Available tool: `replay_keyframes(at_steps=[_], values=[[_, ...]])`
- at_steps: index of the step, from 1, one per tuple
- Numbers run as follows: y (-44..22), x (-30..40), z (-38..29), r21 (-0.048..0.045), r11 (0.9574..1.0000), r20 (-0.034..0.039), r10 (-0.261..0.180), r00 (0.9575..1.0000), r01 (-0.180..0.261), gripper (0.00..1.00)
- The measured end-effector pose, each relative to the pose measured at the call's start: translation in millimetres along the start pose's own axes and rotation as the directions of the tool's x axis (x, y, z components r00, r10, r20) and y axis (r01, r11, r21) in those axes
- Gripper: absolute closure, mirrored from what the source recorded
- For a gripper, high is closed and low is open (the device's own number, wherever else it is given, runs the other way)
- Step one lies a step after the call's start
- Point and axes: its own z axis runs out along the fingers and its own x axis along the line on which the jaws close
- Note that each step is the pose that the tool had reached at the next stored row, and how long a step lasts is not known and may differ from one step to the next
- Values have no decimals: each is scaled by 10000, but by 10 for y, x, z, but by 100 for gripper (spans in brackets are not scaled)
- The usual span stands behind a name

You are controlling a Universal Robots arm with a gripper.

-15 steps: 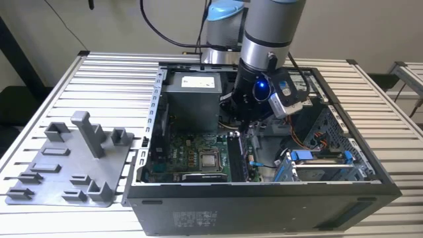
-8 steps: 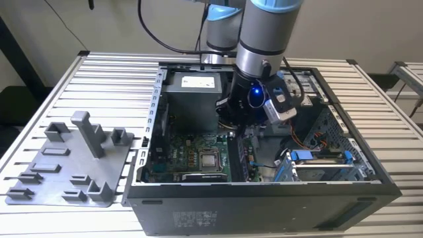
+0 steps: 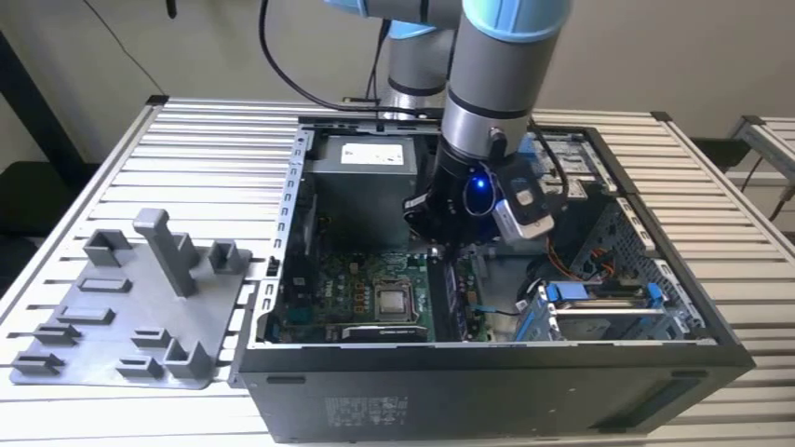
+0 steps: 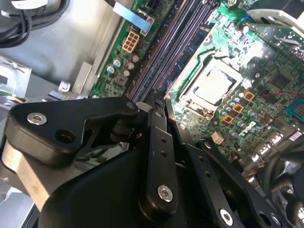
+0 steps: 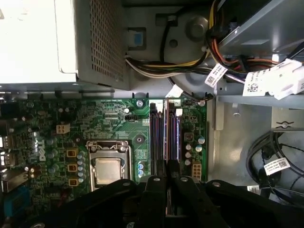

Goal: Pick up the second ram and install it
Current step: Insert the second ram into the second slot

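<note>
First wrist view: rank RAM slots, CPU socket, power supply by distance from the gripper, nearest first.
1. RAM slots, directly ahead of the gripper.
2. CPU socket, off to one side on the motherboard.
3. Power supply, beyond the board's far edge.

An open computer case (image 3: 497,372) sits on a slatted table (image 3: 199,140), beside a grey fixture tray (image 3: 125,317).

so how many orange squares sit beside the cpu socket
3 orange squares in a row along the cpu socket in the first wrist view: one end, middle, other end. None looks hidden.
</note>
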Motion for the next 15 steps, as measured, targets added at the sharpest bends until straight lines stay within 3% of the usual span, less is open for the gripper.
replay_keyframes(at_steps=[15], values=[[-157,26,101,-4,10000,1,1,10000,-1,86]])
